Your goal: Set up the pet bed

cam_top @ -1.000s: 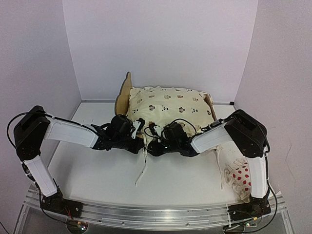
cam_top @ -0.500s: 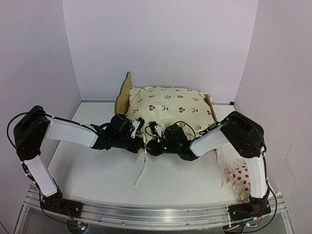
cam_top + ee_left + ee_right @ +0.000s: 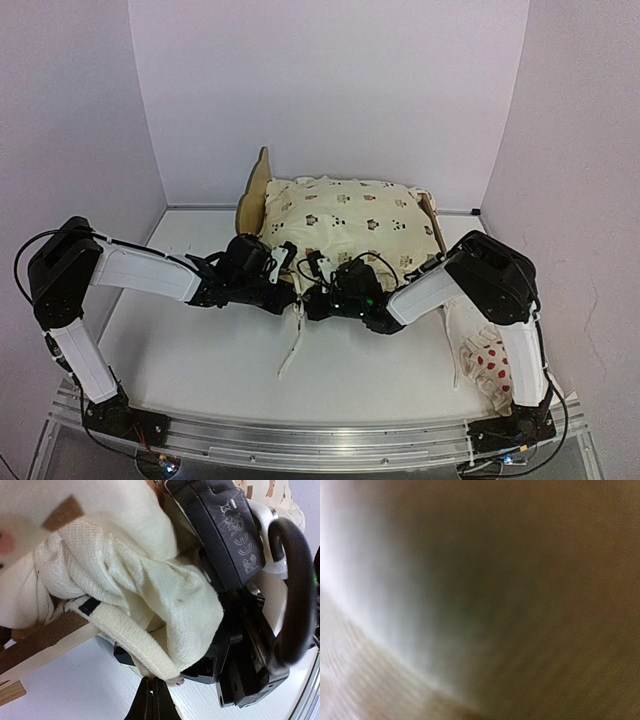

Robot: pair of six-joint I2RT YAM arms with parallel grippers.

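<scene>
Where the pet bed (image 3: 252,190) stands: far middle of the surface (image 3: 200,350), under the cushion (image 3: 345,215); only its scalloped end board on the left and a strip of wood on the right show.
Cushion: cream, animal print, on the pet bed, near edge bunched over the bed's near rail.
Left pincer (image 3: 151,692): at the pet bed's near rail, left of middle; pressed together; cannot tell whether cloth is caught.
Right pincer (image 3: 312,278): at that rail, just beside the left one; pressed together; its own camera is all blur, so what it pinches is not shown.
Change: the right arm has barely moved, but its pincer has gone from part-spread to closed; the left has not moved.
Meaning: likely a fresh grab at the cushion's hem or tie (image 3: 293,345); fastening unfinished.
Pillow (image 3: 492,362): white, red dots, off the pet bed's near right corner.
Writing: moulded symbols on the right pincer's black housing; no word legible.
</scene>
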